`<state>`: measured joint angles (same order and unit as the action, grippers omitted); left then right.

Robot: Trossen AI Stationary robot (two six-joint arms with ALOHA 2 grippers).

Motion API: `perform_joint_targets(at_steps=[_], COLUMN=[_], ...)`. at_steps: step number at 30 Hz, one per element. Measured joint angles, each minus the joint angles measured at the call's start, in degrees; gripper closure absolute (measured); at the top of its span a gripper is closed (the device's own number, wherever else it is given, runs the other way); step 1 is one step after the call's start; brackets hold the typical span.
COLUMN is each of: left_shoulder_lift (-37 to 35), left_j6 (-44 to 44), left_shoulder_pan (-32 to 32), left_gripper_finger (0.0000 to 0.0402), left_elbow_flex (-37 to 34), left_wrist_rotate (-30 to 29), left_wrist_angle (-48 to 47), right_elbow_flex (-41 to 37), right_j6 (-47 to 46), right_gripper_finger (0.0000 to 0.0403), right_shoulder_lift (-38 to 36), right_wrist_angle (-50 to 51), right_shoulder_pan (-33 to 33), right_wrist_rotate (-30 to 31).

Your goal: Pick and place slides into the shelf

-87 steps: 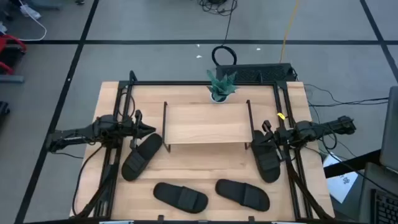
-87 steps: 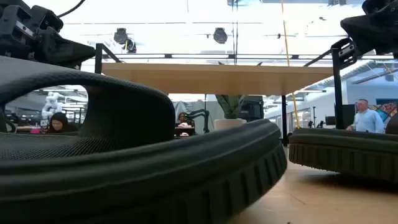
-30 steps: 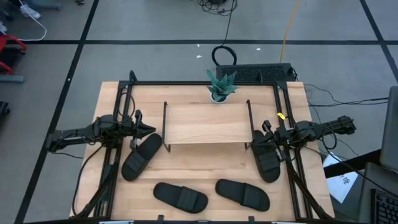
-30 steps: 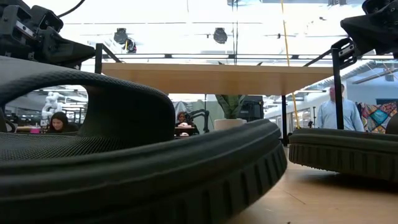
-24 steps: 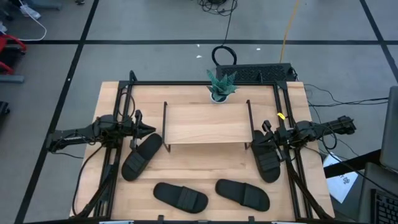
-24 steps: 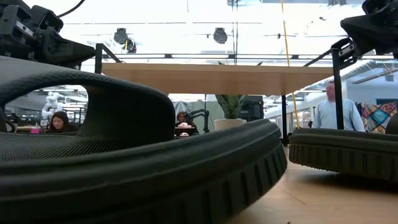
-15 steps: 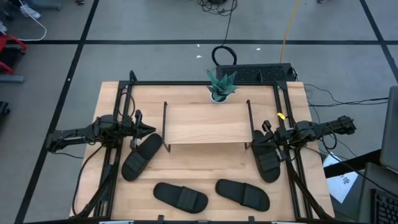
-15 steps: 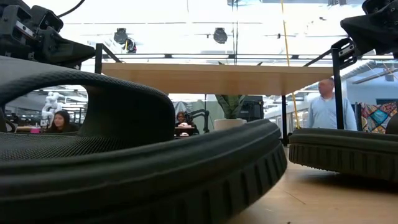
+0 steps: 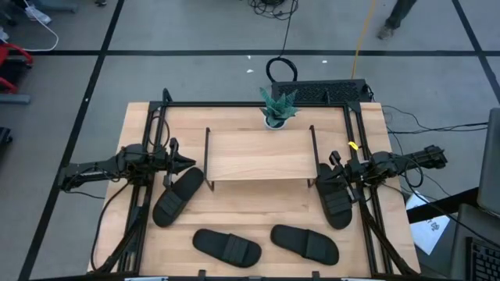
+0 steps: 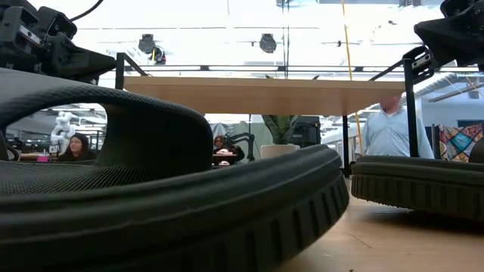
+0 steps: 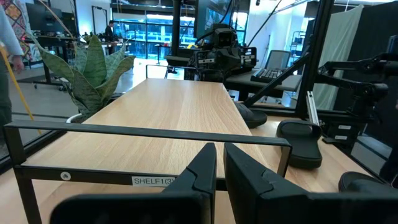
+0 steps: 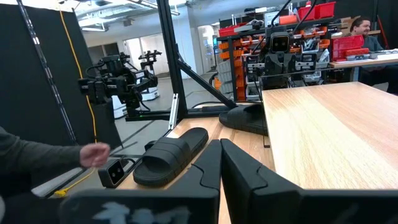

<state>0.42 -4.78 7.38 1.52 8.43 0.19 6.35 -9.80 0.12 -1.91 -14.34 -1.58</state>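
Note:
Four black slides lie sole-down on the table in the high view: one (image 9: 177,195) left of the shelf, one (image 9: 334,197) to its right, and two near the table's near edge (image 9: 226,247) (image 9: 305,243). The shelf (image 9: 258,155), a light wooden board on a thin dark frame, stands mid-table. My left gripper (image 9: 189,163) hovers shut at the shelf's left end, above the left slide's far end. My right gripper (image 9: 323,173) hovers shut at the shelf's right end, over the right slide. Both wrist views look along the shelf board (image 11: 174,109) (image 12: 336,130) past shut fingers.
A small potted plant (image 9: 277,108) stands behind the shelf at the table's far edge. Dark metal rails (image 9: 148,195) (image 9: 367,211) run along the table's left and right sides. A person (image 10: 386,128) stands beyond the table, and a hand (image 12: 93,154) shows in the right wrist view.
Both arms and all the slides have kept still. Only a person in the room behind the table has walked along, toward the left of the low view.

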Motion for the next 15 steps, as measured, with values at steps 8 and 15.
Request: perform_joint_targets(at_steps=[8,15], left_shoulder_lift=[0.0,0.0], left_j6=[0.0,0.0], left_shoulder_pan=[0.0,0.0], left_gripper_finger=[0.0371,0.0371], left_elbow_flex=[0.0,0.0], left_wrist_rotate=[0.0,0.0], left_wrist_angle=[0.0,0.0], right_elbow_flex=[0.0,0.0], right_j6=[0.0,0.0], right_gripper_finger=[0.0403,0.0403], right_shoulder_lift=[0.0,0.0], right_wrist_angle=[0.0,-0.3], right_shoulder_pan=[0.0,0.0], right_wrist_rotate=[0.0,0.0])
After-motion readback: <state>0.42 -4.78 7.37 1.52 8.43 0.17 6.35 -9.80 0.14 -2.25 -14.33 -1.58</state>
